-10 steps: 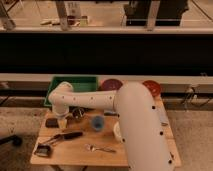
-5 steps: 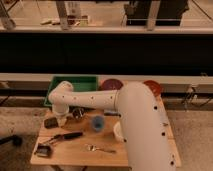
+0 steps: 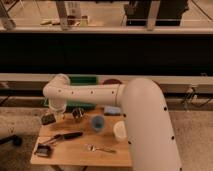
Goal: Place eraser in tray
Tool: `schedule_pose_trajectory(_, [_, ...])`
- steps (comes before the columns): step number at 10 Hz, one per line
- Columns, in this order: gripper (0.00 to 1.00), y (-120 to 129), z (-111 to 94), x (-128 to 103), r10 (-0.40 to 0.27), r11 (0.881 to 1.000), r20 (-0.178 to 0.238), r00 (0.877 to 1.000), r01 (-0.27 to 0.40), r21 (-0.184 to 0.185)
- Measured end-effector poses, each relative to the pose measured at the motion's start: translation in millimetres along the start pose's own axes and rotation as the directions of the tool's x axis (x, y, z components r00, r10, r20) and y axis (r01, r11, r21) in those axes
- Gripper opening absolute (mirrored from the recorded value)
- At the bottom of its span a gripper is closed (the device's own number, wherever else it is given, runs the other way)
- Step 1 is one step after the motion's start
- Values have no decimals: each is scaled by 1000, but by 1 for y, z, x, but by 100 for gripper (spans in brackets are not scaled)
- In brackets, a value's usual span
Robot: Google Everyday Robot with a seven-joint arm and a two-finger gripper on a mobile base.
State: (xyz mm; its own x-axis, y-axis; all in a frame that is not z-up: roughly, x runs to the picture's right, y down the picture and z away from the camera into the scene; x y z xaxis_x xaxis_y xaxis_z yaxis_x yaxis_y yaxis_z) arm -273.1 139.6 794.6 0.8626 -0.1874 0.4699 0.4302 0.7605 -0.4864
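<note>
In the lower left of the frame, a wooden table is seen, and near its front left corner a dark utensil head lies at the end of a black-handled utensil that runs up toward the centre. A small metal utensil is found to the right of it, near the front edge. Further back, at the left edge of the table, the eraser is seen as a small dark block, tilted, held in the gripper, which hangs down from the elbow of the white arm at centre left. The claw is closed on the eraser, and its fingers are merged with the dark block. Just to the right of the gripper a small dark object is seen, its nature unclear. A blue cup stands at the table's middle, a white cup is partly covered by the arm at its right, and a light blue block lies behind. Behind the arm, the tray is largely hidden, only its green rim being shown. A reddish bowl is glimpsed to the right of it.
</note>
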Motion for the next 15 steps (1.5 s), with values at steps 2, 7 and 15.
schedule_pose_trajectory(2, [15, -2, -25, -3, 5, 999, -1, 1000, -5, 36])
schedule_pose_trajectory(7, [20, -46, -64, 21, -34, 983, -5, 999, 34, 181])
schedule_pose_trajectory(15, [19, -144, -74, 112, -11, 966, -94, 996, 35, 257])
